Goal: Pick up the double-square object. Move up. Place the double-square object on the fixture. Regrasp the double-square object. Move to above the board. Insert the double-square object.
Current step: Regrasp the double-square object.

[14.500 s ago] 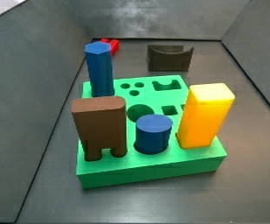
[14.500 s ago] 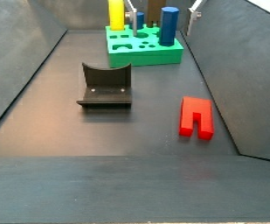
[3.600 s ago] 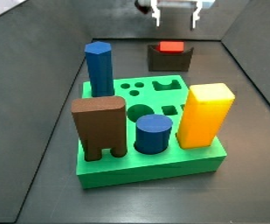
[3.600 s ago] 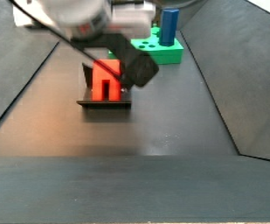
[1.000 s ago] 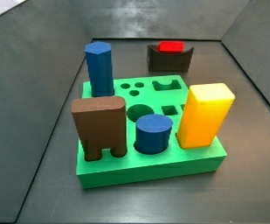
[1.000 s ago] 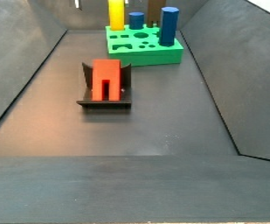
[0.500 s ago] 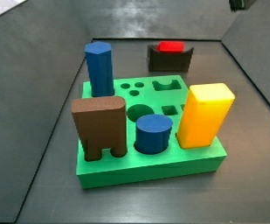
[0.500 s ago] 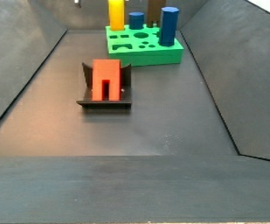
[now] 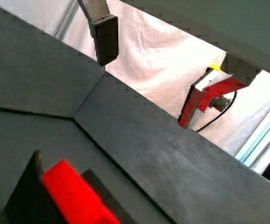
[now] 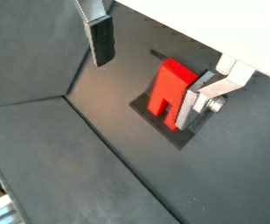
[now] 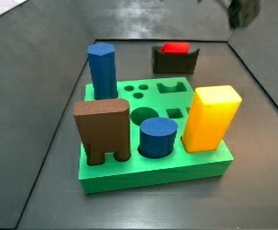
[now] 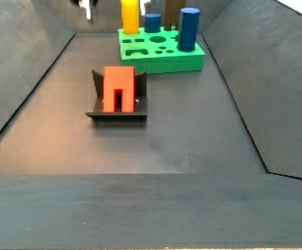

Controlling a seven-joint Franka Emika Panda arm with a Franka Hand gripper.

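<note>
We see the double-square object [image 12: 118,88], a bright red prism, resting on the fixture [image 12: 116,105], a dark notched bracket that stands on the grey floor [image 12: 153,146] well apart from the board [image 12: 166,59]; in a side view the red piece [image 11: 174,48] shows at the top of the fixture [image 11: 174,61], behind the green board [image 11: 153,157]. The board carries a blue hexagonal post [image 11: 102,72], a brown legged block [image 11: 100,130], a blue cylinder [image 11: 158,137] and a yellow-orange rectangular block [image 11: 210,117], each standing upright in it, with several shaped holes left uncovered near its far edge. The end effector [image 10: 148,52] hangs above the floor with its two silver fingers spread well apart and nothing between them: it is released. In a wrist view one finger [image 10: 99,35] lies off to the side of the fixture [image 10: 161,122], while the opposite finger [image 10: 213,87] overlaps the edge of the red object [image 10: 166,86]; we cannot tell whether it touches it. In a wrist view the red piece [image 9: 79,194] appears at the edge of the frame with a dark pad [image 9: 106,39] high above it. In one side view a dark blur at the upper edge [image 11: 241,11] marks the arm; in the other, pale fingers show at the upper edge.
</note>
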